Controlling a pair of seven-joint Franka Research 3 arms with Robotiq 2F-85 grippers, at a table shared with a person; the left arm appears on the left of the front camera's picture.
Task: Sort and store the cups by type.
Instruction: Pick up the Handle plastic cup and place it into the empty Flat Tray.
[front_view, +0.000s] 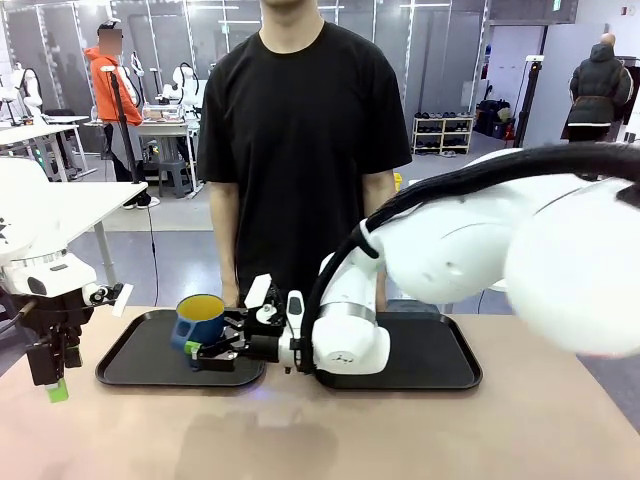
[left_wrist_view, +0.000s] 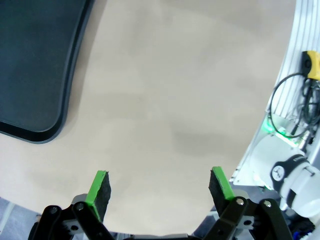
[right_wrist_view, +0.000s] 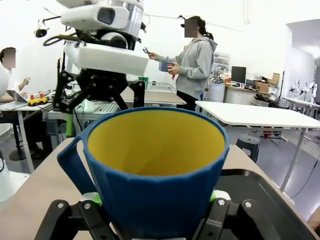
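Observation:
A dark blue mug (front_view: 201, 318) with a handle and a yellow inside is held upright over the right part of the left black tray (front_view: 130, 372). My right gripper (front_view: 200, 346) reaches across from the right and is shut on the mug's lower body. In the right wrist view the mug (right_wrist_view: 155, 170) sits between the fingers, its handle (right_wrist_view: 70, 162) pointing to picture left. Whether its base touches the tray is unclear. My left gripper (front_view: 55, 378) hangs open at the table's left edge. In its own wrist view the left gripper (left_wrist_view: 160, 182) holds nothing, with bare table below.
A second black tray (front_view: 440, 362) lies to the right of the first, partly behind my right arm. A person in a black T-shirt (front_view: 300, 130) stands at the far side behind the trays. The left tray's corner (left_wrist_view: 35, 65) shows beside the left gripper.

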